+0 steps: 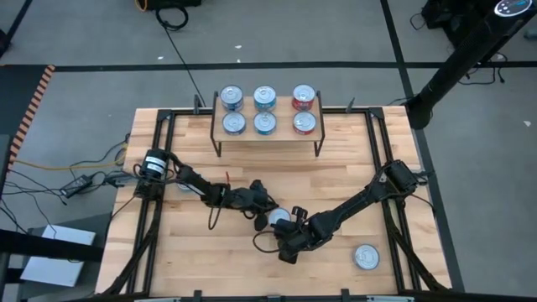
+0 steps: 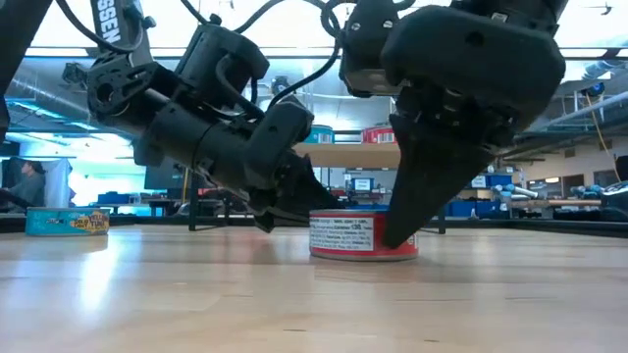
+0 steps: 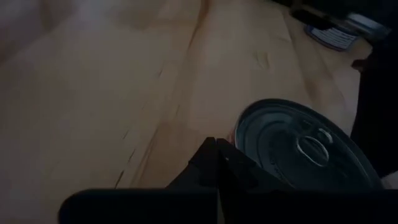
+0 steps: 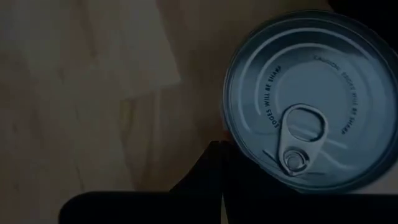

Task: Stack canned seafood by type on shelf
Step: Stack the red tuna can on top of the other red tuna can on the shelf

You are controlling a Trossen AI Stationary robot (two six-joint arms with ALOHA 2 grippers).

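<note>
A red-labelled can (image 2: 363, 235) with a silver pull-tab top (image 4: 311, 106) stands upright on the wooden table, in front of the shelf. My left gripper (image 1: 270, 216) is shut at the can's left side, and my right gripper (image 1: 295, 221) is shut at its right side. The shelf (image 1: 268, 134) at the table's far edge carries six cans in two rows: dark blue (image 1: 232, 96) at the left, teal (image 1: 265, 97) in the middle, red (image 1: 304, 97) at the right. My left gripper lays its shut fingertips (image 3: 217, 155) against the red can's side wall just under the top rim (image 2: 314, 214), slanting down from the table's left. The can stands flat on the table. My right gripper sets its shut fingers (image 2: 404, 221) against the can's opposite side (image 4: 229, 134), coming steeply from above. Their tips stop short of the tabletop beside the can.
A loose can (image 1: 366, 257) stands near the table's front right. A teal can (image 2: 67, 222) sits by the left arm's base. Black rails (image 1: 159, 159) run along both table sides. Bare wood lies between the arms and the shelf.
</note>
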